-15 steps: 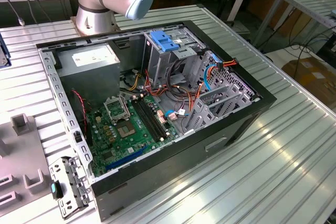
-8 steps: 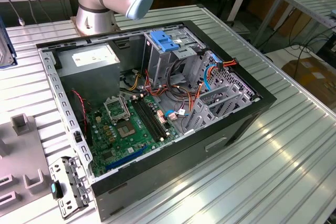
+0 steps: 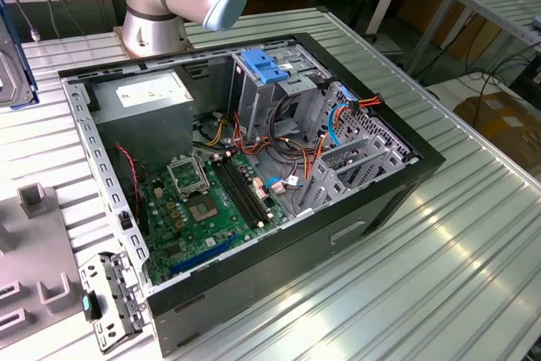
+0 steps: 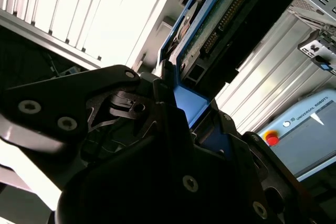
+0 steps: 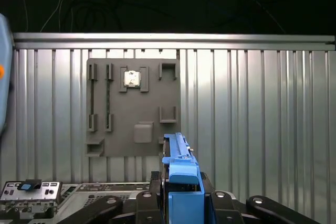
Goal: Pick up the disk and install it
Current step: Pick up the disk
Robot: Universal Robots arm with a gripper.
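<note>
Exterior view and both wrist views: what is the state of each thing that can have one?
computer case: lying on its side, open on top, inside exposed.
the disk: held on edge above the table, not yet in the computer case.
gripper: shut on the disk.

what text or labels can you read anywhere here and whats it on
Nothing is quoted here:
white sticker on the power-supply box: print too small to read.
motherboard: markings too small to read.
grey pendant in the second wrist view: one line of lettering, a maker's mark, left unquoted.
the disk: no readable print on the side shown.
</note>
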